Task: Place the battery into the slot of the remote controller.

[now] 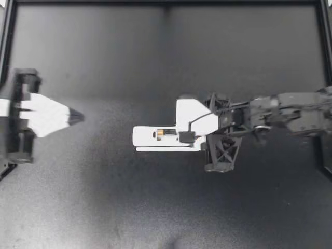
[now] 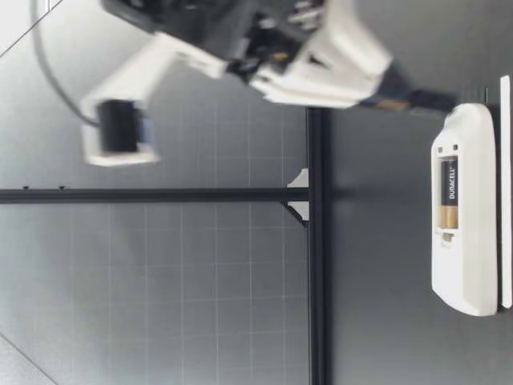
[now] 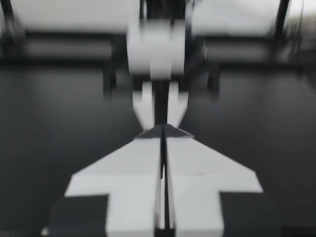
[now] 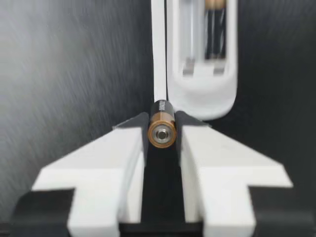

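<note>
A white remote controller (image 1: 153, 136) lies mid-table with its back open, and one battery (image 1: 166, 133) sits in its slot. My right gripper (image 1: 188, 136) hovers at the remote's right end. In the right wrist view it (image 4: 162, 132) is shut on a second battery (image 4: 162, 129), held end-on. The remote (image 4: 202, 94) lies just ahead, with a seated battery (image 4: 216, 24) beside an empty bay (image 4: 190, 29). In the low view my right gripper (image 2: 397, 100) hangs above the remote (image 2: 465, 265). My left gripper (image 1: 77, 116) is moving, far to the left, shut and empty (image 3: 162, 131).
The remote's thin white cover strip (image 1: 168, 149) lies alongside the remote on its near side, also seen as a strip (image 4: 158, 54) ahead of the right gripper. The dark table (image 1: 166, 207) is framed by a black rail (image 1: 166, 2).
</note>
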`<state>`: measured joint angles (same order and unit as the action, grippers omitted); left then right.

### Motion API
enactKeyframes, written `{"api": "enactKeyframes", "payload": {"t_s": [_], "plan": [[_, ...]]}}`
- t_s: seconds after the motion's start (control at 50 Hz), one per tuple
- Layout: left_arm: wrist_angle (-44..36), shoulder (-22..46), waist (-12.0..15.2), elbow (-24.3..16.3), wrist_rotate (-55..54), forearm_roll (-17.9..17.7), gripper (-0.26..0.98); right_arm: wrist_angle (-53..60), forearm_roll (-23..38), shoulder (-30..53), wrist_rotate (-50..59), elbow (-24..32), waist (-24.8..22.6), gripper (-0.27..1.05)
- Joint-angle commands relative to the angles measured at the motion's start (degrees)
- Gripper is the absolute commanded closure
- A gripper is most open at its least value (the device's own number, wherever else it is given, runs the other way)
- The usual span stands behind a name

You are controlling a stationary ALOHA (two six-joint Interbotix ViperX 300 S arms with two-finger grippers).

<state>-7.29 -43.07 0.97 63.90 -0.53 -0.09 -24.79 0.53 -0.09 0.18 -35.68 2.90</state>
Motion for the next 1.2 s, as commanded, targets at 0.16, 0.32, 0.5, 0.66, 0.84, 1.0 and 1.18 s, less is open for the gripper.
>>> {"api": "enactKeyframes", "payload": {"t_s": [0.16,0.32,0.5,0.66,0.84,1.0,1.18], "plan": [[9.2,13.3,1.8,-7.7,-0.2,-0.1,0.90,20.0,-0.1,-5.2,0.2,-6.6,0.3,0.72],[11.0,20.6,2.8,-10.3,-0.1,0.0,0.90,36.3,-0.1,-4.5,0.1,-12.6,0.9,0.72],[10.0,28.3,3.2,-12.7,0.6,0.4,0.90,49.7,-0.2,-2.6,0.0,-17.1,2.3,0.72],[9.8,34.1,3.2,-14.4,0.4,0.2,0.90,52.2,-0.2,0.7,0.0,-17.2,2.6,0.72],[8.8,39.2,3.3,-15.9,0.4,0.1,0.90,52.3,-0.2,4.4,-0.1,-15.5,2.7,0.72],[5.7,41.7,3.2,-16.2,0.4,-0.4,0.90,52.4,-0.2,6.3,-0.3,-14.3,2.6,0.72],[4.5,43.5,3.2,-16.0,0.4,-0.7,0.90,52.1,-0.2,7.2,-0.2,-14.2,2.6,0.72]]}}
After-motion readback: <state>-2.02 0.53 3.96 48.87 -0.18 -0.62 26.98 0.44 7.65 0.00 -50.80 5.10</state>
